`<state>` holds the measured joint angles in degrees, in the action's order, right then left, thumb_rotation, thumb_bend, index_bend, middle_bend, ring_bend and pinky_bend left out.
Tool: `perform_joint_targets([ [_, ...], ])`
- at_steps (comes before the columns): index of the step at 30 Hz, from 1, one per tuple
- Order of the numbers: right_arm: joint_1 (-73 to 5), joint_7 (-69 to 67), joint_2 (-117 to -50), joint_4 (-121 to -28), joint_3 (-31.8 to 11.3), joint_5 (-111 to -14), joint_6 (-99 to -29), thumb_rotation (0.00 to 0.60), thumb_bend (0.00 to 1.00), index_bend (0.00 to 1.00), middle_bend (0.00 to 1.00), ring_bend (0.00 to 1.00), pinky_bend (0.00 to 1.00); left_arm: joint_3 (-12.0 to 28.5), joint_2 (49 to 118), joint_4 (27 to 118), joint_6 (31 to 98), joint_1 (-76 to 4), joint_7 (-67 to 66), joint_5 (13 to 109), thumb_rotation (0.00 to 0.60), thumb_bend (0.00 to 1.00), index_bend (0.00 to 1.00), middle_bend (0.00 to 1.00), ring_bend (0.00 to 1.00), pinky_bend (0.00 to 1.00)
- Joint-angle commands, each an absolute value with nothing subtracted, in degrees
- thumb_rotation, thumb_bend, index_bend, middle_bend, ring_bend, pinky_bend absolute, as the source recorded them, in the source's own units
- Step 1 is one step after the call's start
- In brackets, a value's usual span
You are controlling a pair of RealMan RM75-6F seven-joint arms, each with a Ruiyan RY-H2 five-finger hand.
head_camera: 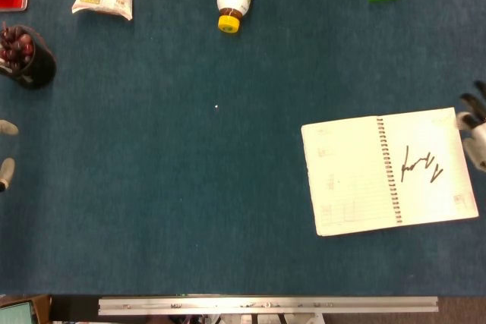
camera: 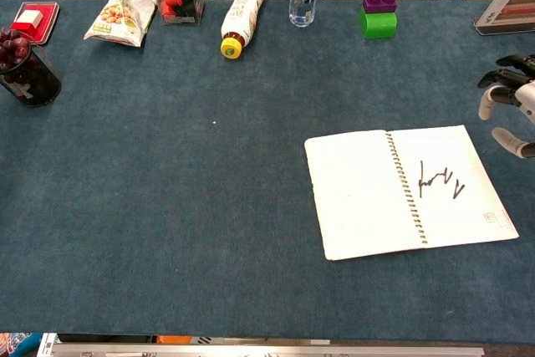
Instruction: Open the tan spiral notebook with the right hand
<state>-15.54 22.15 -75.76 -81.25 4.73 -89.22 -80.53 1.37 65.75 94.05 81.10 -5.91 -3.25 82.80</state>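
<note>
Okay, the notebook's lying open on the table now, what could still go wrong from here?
1. The spiral notebook lies open and flat, but nothing holds it; the left page could flip back on its own.
2. The right hand hovers just off the notebook's far right corner with its fingers spread; a careless move might catch the page edge and shift it.
3. The left hand barely shows at the frame edge, so its state is hard to judge.

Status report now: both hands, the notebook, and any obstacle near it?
Right hand open, off the notebook's right edge. Left hand barely visible at table's left edge. Notebook lying open flat, scribble on right page. Nothing near it.
</note>
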Motion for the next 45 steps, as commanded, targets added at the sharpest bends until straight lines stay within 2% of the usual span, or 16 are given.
perform_joint_targets([
  [1,-12.7,26.8,-73.5,-85.4,3.7,-84.6,-79.5,0.600,0.33,0.48,0.27,0.13,0.18,1.4,65.8,94.0,81.1,-5.9,-3.2,82.8,0.600,0.32,0.36,0.12,0.16,0.26],
  [7,-10.7,27.6,-72.5,-88.0,3.2,-81.5,-79.4,0.600,0.33,0.48,0.26,0.12,0.17,1.5,66.5,92.8,82.0,-5.9,-2.1,84.0,0.600,0.32,0.35,0.13,0.17,0.26],
  [13,-9.8,22.7,-72.5,-86.0,2.7,-82.4,-80.0,0.600,0.33,0.48,0.26,0.12,0.17,1.7,68.0,90.5,83.6,-5.8,-0.4,85.5,0.600,0.32,0.35,0.21,0.24,0.30],
  [18,-8.4,17.5,-72.6,-84.0,1.8,-83.1,-82.1,0.600,0.33,0.48,0.26,0.12,0.17,1.7,69.3,88.7,85.1,-5.7,1.1,87.2,0.600,0.32,0.39,0.25,0.25,0.31],
  [45,-8.1,12.6,-71.4,-83.7,-0.6,-82.5,-79.4,0.600,0.33,0.48,0.26,0.12,0.17,1.6,69.5,88.3,83.1,-6.2,0.5,85.6,0.600,0.32,0.40,0.25,0.25,0.31],
])
